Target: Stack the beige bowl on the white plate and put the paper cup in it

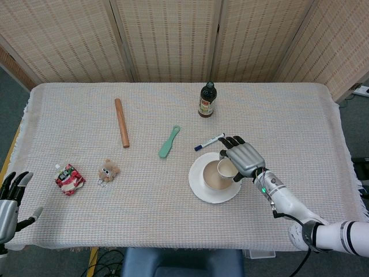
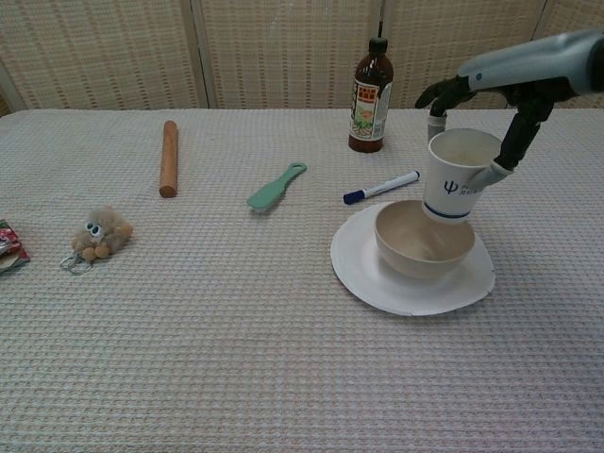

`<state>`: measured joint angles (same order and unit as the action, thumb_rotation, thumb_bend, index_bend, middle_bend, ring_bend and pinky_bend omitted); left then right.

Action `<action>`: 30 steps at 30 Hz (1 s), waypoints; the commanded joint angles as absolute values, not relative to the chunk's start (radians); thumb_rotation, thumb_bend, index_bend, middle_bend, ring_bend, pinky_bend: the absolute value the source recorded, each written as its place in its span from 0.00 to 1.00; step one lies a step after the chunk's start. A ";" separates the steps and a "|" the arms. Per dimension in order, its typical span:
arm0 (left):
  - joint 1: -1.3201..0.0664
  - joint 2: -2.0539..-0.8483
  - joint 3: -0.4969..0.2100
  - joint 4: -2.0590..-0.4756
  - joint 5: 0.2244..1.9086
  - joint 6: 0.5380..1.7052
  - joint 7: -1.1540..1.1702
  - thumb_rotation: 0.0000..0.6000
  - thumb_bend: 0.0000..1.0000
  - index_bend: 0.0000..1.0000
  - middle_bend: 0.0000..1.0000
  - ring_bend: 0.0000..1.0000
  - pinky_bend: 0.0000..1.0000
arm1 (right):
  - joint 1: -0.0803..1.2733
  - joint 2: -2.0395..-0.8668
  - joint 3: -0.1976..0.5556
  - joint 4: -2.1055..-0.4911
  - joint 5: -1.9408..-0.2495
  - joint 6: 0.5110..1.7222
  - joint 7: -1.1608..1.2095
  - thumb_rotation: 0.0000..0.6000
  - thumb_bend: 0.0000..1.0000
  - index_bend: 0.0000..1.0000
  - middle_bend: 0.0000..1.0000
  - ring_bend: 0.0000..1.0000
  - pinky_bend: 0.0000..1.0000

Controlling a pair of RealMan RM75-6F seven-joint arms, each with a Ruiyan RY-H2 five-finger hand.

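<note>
A beige bowl [image 1: 214, 176] [image 2: 419, 243] stands on the white plate [image 1: 199, 187] [image 2: 396, 288], right of the table's middle. My right hand [image 1: 244, 157] [image 2: 510, 80] grips the paper cup [image 1: 226, 168] [image 2: 456, 174] at its rim and holds it upright just over the bowl's right side. In the chest view the cup's base hangs at the bowl's rim. My left hand [image 1: 8, 202] hangs off the table's front left corner with its fingers apart and nothing in it.
A blue-capped marker [image 1: 209, 141] [image 2: 381, 187] lies just behind the plate, and a dark bottle [image 1: 207, 100] [image 2: 370, 96] stands further back. A green spatula [image 1: 169, 142], a wooden rolling pin [image 1: 121, 122], a small plush toy [image 1: 108, 171] and a red packet [image 1: 70, 179] lie to the left.
</note>
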<state>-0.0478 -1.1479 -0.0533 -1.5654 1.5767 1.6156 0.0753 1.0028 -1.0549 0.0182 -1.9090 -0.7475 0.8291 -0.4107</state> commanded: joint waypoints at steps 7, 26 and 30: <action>-0.043 -1.142 -0.054 -1.569 1.580 1.627 0.064 1.00 0.26 0.11 0.16 0.08 0.45 | 1.001 -1.169 0.016 -1.799 -0.751 0.775 -0.390 1.00 0.26 0.45 0.00 0.00 0.00; -0.032 -1.130 -0.056 -1.574 1.587 1.651 0.038 1.00 0.26 0.16 0.16 0.08 0.45 | 1.009 -1.275 0.002 -1.688 -0.727 0.760 -0.418 1.00 0.26 0.33 0.00 0.00 0.00; -0.031 -1.130 -0.057 -1.574 1.587 1.652 0.036 1.00 0.26 0.16 0.16 0.08 0.45 | 1.016 -1.269 0.001 -1.686 -0.715 0.731 -0.412 1.00 0.25 0.16 0.00 0.00 0.00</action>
